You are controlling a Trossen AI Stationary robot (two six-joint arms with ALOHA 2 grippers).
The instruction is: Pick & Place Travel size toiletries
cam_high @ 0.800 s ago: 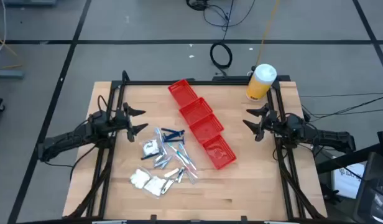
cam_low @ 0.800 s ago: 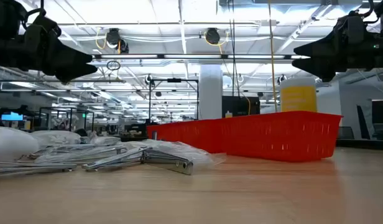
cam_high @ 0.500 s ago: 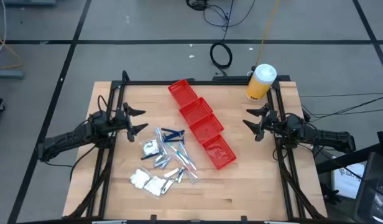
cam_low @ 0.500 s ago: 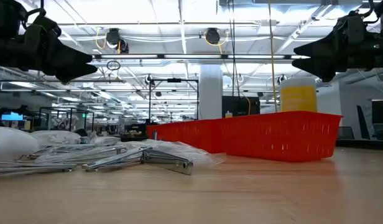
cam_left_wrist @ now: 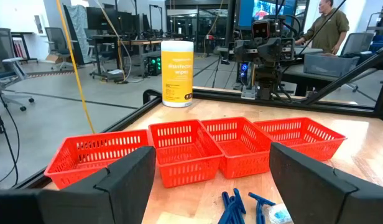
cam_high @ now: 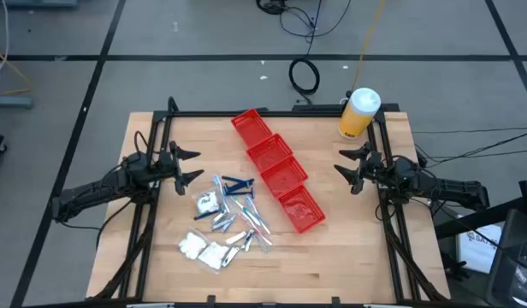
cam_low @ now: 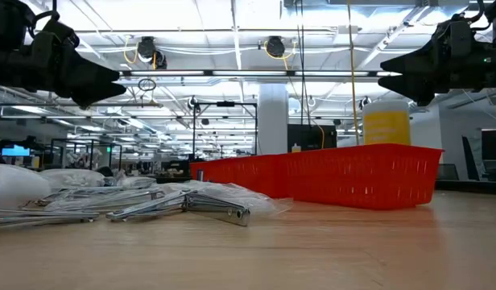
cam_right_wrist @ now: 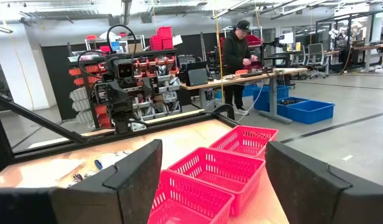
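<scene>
High view: left gripper and right gripper, both spread wide and empty, flank a diagonal row of red bins; the travel size toiletries lie heaped beside it, nearer the left arm. Low view: toiletries lie on the wood; both grippers hang well above. Wrist views: empty bins. Judged: picking not begun; next, the left gripper must descend onto one item.

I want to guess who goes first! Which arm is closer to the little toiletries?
Probably the left. Its end effector, open, hovers right beside the toiletries. The right end effector, also open, waits on the far side of the red bins, which stand in its way.
</scene>
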